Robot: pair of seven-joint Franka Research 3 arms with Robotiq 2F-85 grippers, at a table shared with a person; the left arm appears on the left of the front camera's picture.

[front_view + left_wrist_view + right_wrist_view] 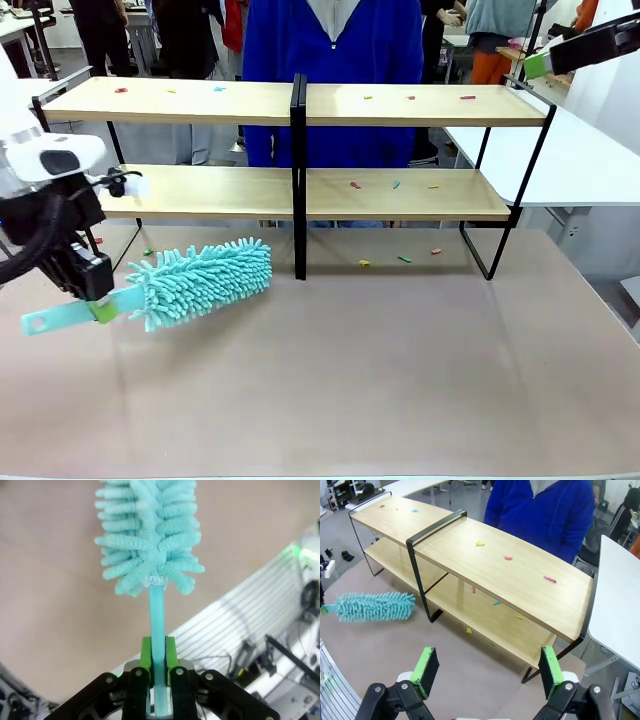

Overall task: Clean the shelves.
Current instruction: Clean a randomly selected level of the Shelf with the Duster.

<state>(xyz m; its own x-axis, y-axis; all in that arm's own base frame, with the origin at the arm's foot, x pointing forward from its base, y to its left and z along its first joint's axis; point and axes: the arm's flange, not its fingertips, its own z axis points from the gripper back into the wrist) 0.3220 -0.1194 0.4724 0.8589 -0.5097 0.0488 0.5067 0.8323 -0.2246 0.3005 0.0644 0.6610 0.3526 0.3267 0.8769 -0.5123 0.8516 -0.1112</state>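
Observation:
The shelves [300,105] are two long light-wood boards in a black frame with a central post, seen from above as shelves [510,567] in the right wrist view. Small coloured scraps [367,97] dot both boards. My left gripper [100,305] is shut on the flat handle of a teal fluffy duster [205,280], low at the table's left, in front of the shelves. The left wrist view shows this gripper [159,667] clamping the handle, the duster [150,530] head beyond it. My right gripper [488,670] hangs open and high, up by the shelves' right end [540,62].
A person in a blue top [335,40] stands behind the shelves. More scraps [404,259] lie on the grey-brown tabletop under the lower board. A white table [590,160] adjoins at the right. The duster [375,606] shows at the left of the right wrist view.

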